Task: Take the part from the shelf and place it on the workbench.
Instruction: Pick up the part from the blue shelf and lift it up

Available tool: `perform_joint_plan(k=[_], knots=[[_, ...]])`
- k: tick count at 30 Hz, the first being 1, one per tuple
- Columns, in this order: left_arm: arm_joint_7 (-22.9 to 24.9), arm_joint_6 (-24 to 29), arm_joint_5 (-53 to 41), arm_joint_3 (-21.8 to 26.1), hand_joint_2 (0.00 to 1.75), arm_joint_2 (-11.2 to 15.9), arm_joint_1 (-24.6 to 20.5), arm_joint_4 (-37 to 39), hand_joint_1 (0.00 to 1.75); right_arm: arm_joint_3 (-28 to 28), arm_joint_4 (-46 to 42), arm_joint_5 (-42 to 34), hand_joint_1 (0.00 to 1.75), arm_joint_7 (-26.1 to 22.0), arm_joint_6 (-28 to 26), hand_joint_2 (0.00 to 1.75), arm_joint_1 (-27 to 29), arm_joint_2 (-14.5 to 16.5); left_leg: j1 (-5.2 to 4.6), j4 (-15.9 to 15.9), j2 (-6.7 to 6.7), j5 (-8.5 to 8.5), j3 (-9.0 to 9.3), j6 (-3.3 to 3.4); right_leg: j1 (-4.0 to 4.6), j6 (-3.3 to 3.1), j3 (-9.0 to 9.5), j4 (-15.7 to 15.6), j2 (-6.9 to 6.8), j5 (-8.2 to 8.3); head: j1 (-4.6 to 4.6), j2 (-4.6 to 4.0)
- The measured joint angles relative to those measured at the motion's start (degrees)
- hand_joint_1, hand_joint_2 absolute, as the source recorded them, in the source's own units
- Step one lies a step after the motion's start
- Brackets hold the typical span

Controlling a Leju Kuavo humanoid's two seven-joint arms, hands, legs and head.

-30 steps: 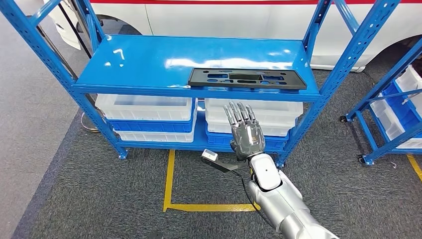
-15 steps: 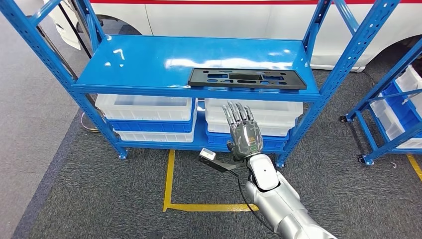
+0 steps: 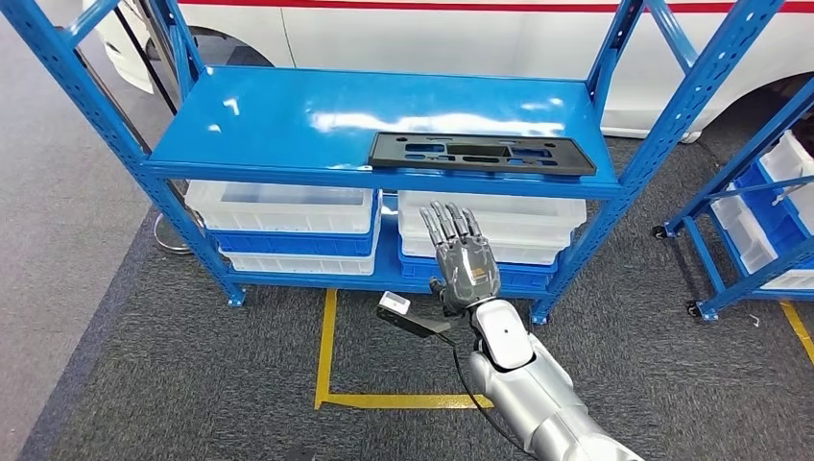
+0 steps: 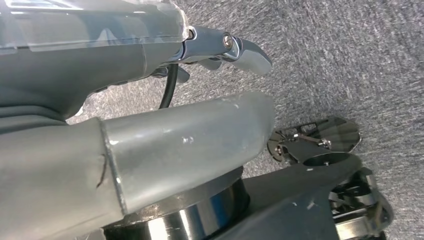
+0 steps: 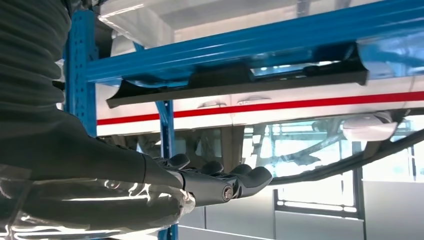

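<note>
- The blue shelf [image 3: 269,125] is the biggest thing in front of the robot. Behind it there is a white vehicle body [image 3: 432,34] with a red stripe, and a second blue rack [image 3: 758,192] stands to the right.
- Under the top board, on the lower level, white bins [image 3: 278,206] are stacked on blue bins [image 3: 288,242]. They are not part of the task.
- On the grey carpet floor [image 3: 173,384] there is yellow tape [image 3: 326,355] that marks a corner just before the shelf.
- The part [image 3: 482,153], a long flat black panel with several cut-outs, lies on the top board of the shelf, near the front edge and toward the right side. Nothing touches it.
- The right robot hand [image 3: 461,259] is raised in front of the shelf, above the level of the part and apart from it. Its fingers are stretched and spread, and it holds nothing. In the right wrist view the fingers [image 5: 225,182] point forward higher than the shelf board, with the part [image 5: 235,85] lying below them.
- The left robot hand [image 4: 150,145] hangs down over the carpet; I cannot tell if it is open or closed.
- My judgement: the task is at its very beginning. The reach is under way, but the grasp, the lifting and the carrying to the desk are all still to do.
</note>
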Motion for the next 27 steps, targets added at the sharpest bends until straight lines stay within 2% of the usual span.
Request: perform_joint_plan(k=[3,4,5,6,8,9,10,12,15,16,17,19,20,21,22,23,24,25,27], knots=[[-0.01,0.09,-0.02,0.00,0.00,-0.03,-0.05,0.00,0.00,0.00,0.22,-0.14,0.00,-0.08,-0.01,1.75,0.18,-0.04,0.00,-0.09,0.03,-0.04,0.01,0.20,-0.14,0.09,-5.56,9.96,-0.07,-3.79,0.01,0.00],[-0.01,0.16,-0.03,0.00,0.00,-0.04,-0.03,0.00,0.00,0.00,0.34,-0.22,0.00,-0.09,-0.01,1.75,0.29,-0.06,-0.01,-0.07,0.02,-0.10,0.03,0.21,-0.17,0.12,-6.96,12.05,-0.07,-4.05,0.00,0.00],[-0.01,0.24,-0.05,0.00,0.00,-0.04,-0.01,0.00,0.00,0.00,0.46,-0.29,0.00,-0.11,-0.01,1.75,0.35,-0.07,-0.01,-0.02,-0.02,-0.20,0.09,0.17,-0.18,0.10,-7.60,12.44,-0.08,-3.33,0.00,0.00],[-0.01,0.31,-0.09,0.00,0.00,-0.06,0.00,0.00,0.00,0.00,0.55,-0.37,0.00,-0.13,-0.02,1.75,0.37,-0.07,-0.01,0.05,-0.07,-0.35,0.22,0.11,-0.20,0.02,-7.54,11.34,-0.09,-1.80,0.00,0.00],[-0.01,0.44,-0.22,0.00,0.00,-0.13,-0.01,0.00,0.00,0.00,0.65,-0.49,0.00,-0.17,-0.02,1.75,0.33,-0.07,0.01,0.27,-0.17,-0.89,0.66,-0.18,-0.16,-0.40,-5.21,4.68,-0.09,2.92,0.01,0.00],[-0.03,0.47,-0.30,0.00,0.00,-0.18,-0.05,0.00,0.00,0.00,0.68,-0.52,0.00,-0.19,-0.03,1.75,0.28,-0.07,-0.07,0.45,-0.21,-1.19,0.78,-0.40,-0.01,-0.64,-3.79,1.20,-0.09,4.52,0.00,0.00],[-0.05,0.51,-0.37,0.00,0.00,-0.22,-0.09,0.00,0.00,0.00,0.71,-0.52,0.00,-0.20,-0.04,1.75,0.25,-0.07,-0.12,0.58,-0.23,-1.42,0.78,-0.66,0.10,-0.89,-2.69,-1.38,-0.09,5.35,-0.01,0.00],[-0.09,0.54,-0.48,0.00,0.00,-0.28,-0.13,0.00,0.00,0.00,0.80,-0.53,0.00,-0.21,-0.07,1.75,0.24,-0.04,-0.13,0.57,-0.22,-1.59,0.65,-1.24,0.39,-1.24,-2.11,-2.84,-0.04,5.06,-0.04,0.00],[-0.10,0.55,-0.54,0.00,0.00,-0.29,-0.16,0.00,0.00,0.00,0.82,-0.56,0.00,-0.18,-0.11,1.75,0.16,0.08,-0.02,1.48,-0.10,-2.45,0.41,-2.36,0.05,-2.04,-1.35,-3.87,-0.01,5.00,-0.10,0.00],[-0.11,0.56,-0.56,0.00,0.00,-0.29,-0.20,0.00,0.00,0.00,0.82,-0.57,0.00,-0.18,-0.12,1.75,0.09,0.14,0.06,3.57,-0.06,-3.47,-0.60,-2.78,-0.13,-2.34,-0.95,-4.22,-0.08,4.97,-0.15,0.00],[-0.13,0.56,-0.58,0.00,0.00,-0.30,-0.21,0.00,0.00,0.00,0.83,-0.58,0.00,-0.19,-0.12,1.75,0.06,0.19,0.27,6.86,-0.02,-4.84,-2.37,-3.16,-0.20,-2.56,-0.62,-4.40,-0.18,4.85,-0.21,0.00],[-0.14,0.56,-0.61,0.00,0.00,-0.30,-0.15,0.00,0.00,0.00,0.93,-0.58,0.00,-0.21,-0.11,1.75,0.11,0.22,0.71,14.61,0.01,-7.20,-6.99,-3.78,-0.25,-2.74,-0.20,-4.41,-0.31,4.46,-0.27,0.00],[-0.14,0.56,-0.61,0.00,0.00,-0.29,-0.08,0.00,0.00,0.00,1.01,-0.58,0.00,-0.21,-0.11,1.75,0.19,0.22,0.94,16.78,0.01,-7.07,-8.67,-4.03,-0.29,-2.69,0.07,-4.37,-0.32,4.18,-0.28,0.00],[-0.14,0.56,-0.62,0.00,0.00,-0.29,-0.02,0.00,0.00,0.00,1.08,-0.58,0.00,-0.21,-0.11,1.75,0.25,0.22,1.15,16.72,0.03,-5.72,-9.30,-4.23,-0.38,-2.57,0.42,-4.31,-0.29,3.85,-0.27,0.00],[-0.14,0.57,-0.64,0.00,0.00,-0.28,0.00,0.00,0.00,0.00,1.12,-0.58,0.00,-0.21,-0.11,1.75,0.27,0.22,1.32,14.38,0.05,-3.35,-8.77,-4.37,-0.51,-2.39,0.88,-4.23,-0.26,3.46,-0.28,0.00],[-0.14,0.57,-0.67,0.00,0.00,-0.28,0.00,0.00,0.00,0.00,1.12,-0.58,0.00,-0.21,-0.11,1.75,0.26,0.23,1.48,10.41,0.11,-0.56,-7.36,-4.47,-0.65,-2.14,1.42,-4.17,-0.23,3.02,-0.28,0.00],[-0.14,0.57,-0.69,0.00,0.00,-0.29,-0.01,0.01,0.00,0.00,1.12,-0.59,0.00,-0.21,-0.11,1.75,0.21,0.25,1.46,6.68,0.16,1.33,-5.76,-4.52,-0.67,-1.80,1.86,-4.13,-0.19,2.61,-0.28,0.00],[-0.14,0.58,-0.73,0.00,0.00,-0.30,-0.06,0.01,0.00,0.00,1.12,-0.59,0.00,-0.20,-0.11,1.75,0.14,0.26,1.38,3.55,0.19,2.23,-4.37,-4.31,-0.63,-1.44,2.12,-4.06,-0.16,2.27,-0.33,0.00],[-0.13,0.57,-0.77,0.00,0.00,-0.31,-0.16,0.02,0.00,0.00,1.13,-0.59,0.00,-0.13,-0.12,1.75,0.02,0.28,1.12,1.28,0.18,1.82,-3.25,-3.56,-0.41,-0.73,2.27,-4.25,-0.13,2.01,-0.36,0.00]])
